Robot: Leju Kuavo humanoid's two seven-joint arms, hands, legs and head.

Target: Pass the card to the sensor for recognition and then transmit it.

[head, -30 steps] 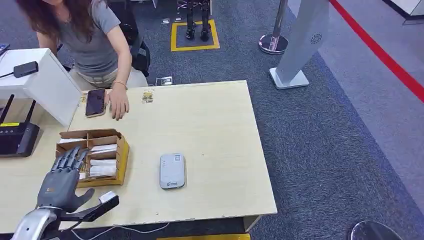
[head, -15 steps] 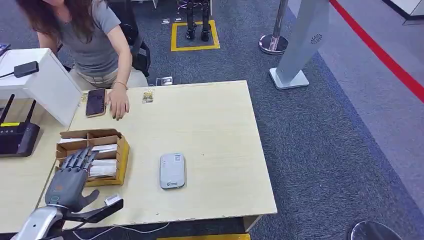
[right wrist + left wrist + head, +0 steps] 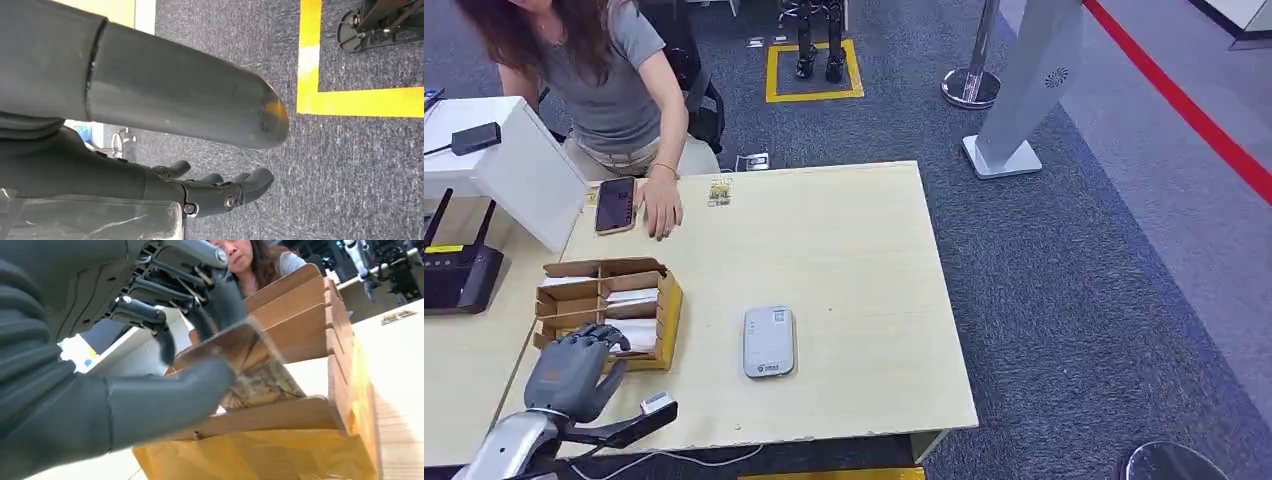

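A cardboard box point(image 3: 670, 312) with several compartments holds white cards point(image 3: 633, 297) at the table's left. My left hand point(image 3: 574, 370) is at the box's near end, fingers curled down into it. In the left wrist view the thumb point(image 3: 150, 405) and dark fingers point(image 3: 225, 295) pinch a clear-sleeved card point(image 3: 257, 372) with a brownish picture, still low between the box's dividers point(image 3: 300, 325). The grey-white sensor point(image 3: 769, 341) lies flat on the table, to the right of the box. My right hand point(image 3: 215, 192) hangs over the carpet, holding nothing.
A person sits at the table's far side, a hand point(image 3: 662, 205) resting beside a phone point(image 3: 615, 204). A small card point(image 3: 719, 192) lies near the far edge. A black router point(image 3: 459, 275) and a white box point(image 3: 514, 165) stand to the left.
My left hand has shifted slightly right along the box, and its fingers, stretched out flat before, have curled down and closed on a card.
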